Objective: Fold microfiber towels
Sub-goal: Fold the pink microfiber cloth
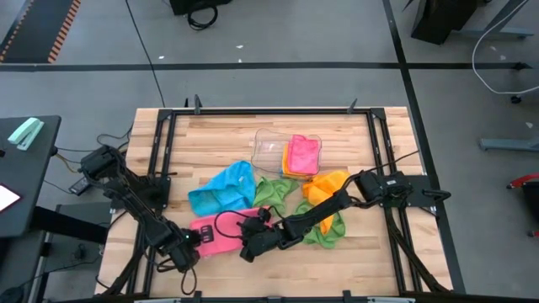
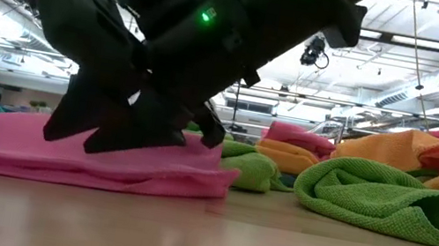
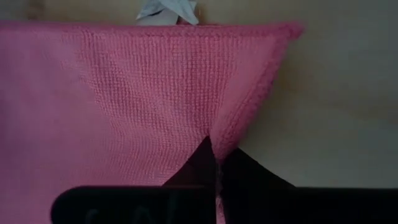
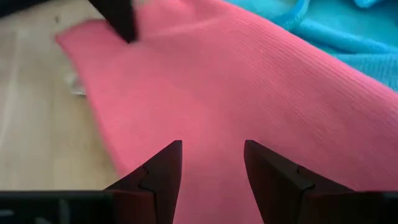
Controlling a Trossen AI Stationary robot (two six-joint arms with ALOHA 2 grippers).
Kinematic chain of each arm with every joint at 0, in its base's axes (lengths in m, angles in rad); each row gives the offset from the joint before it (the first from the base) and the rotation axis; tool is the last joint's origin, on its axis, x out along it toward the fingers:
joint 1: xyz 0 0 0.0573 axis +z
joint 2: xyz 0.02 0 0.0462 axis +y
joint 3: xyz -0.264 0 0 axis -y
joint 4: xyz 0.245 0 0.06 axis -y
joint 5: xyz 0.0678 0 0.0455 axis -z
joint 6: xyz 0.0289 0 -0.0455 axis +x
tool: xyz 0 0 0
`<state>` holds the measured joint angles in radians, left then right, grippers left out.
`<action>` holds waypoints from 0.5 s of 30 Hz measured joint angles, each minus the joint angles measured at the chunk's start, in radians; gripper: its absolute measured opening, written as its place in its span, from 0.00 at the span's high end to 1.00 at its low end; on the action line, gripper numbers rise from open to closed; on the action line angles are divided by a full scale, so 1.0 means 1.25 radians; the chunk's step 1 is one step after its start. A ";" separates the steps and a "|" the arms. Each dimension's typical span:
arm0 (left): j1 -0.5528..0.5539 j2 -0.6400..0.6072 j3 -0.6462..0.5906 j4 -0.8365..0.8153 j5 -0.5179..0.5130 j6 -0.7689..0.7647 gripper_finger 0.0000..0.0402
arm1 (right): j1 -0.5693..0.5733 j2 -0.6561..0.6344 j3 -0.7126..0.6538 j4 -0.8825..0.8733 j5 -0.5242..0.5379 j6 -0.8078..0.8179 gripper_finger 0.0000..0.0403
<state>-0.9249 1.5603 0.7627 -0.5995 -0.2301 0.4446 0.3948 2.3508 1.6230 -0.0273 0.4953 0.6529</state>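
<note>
A pink towel (image 1: pixel 215 233) lies flat on the table near its near edge; it also shows in the low view (image 2: pixel 35 155). My left gripper (image 1: pixel 189 241) is shut on the towel's left edge. My right gripper (image 1: pixel 249 245) is open, its fingers pointing down at a slant over the towel's right part (image 4: pixel 211 124). A blue towel (image 1: pixel 223 190), two green towels (image 1: pixel 274 192) (image 1: pixel 327 229) and an orange towel (image 1: pixel 325 186) lie crumpled behind and to the right. My left gripper pinches the pink towel's hemmed edge (image 3: pixel 231 138) between its two fingers, a short way from a corner (image 3: pixel 291 28). The towel lies flat on the table beyond the fingers. One layer or several, I cannot tell. My right gripper's open fingertips (image 2: pixel 66 129) stand at the towel's top surface; I cannot tell whether they touch it.
A clear plastic tray (image 1: pixel 268 145) at the table's far middle holds folded pink and orange towels (image 1: pixel 301 155). Bare wood (image 1: pixel 354 269) lies along the near edge. Black frame rails (image 1: pixel 165 151) run along the table's sides.
</note>
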 joint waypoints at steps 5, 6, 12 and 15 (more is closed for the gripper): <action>0.015 -0.021 0.046 -0.055 0.074 -0.032 0.98 | 0.000 0.000 0.000 -0.010 -0.018 0.001 0.55; 0.019 -0.025 0.055 -0.072 0.079 -0.035 0.98 | 0.000 0.000 0.000 -0.012 -0.021 -0.002 0.55; 0.032 -0.028 0.108 -0.123 0.095 -0.037 0.97 | 0.000 -0.025 0.009 -0.012 -0.025 -0.027 0.55; 0.044 -0.028 0.131 -0.137 0.116 -0.035 0.97 | 0.001 -0.025 0.027 -0.012 -0.012 -0.033 0.55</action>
<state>-0.8698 1.5249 0.9264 -0.7701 -0.0852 0.4013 0.3956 2.3192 1.6568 -0.0428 0.4805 0.6112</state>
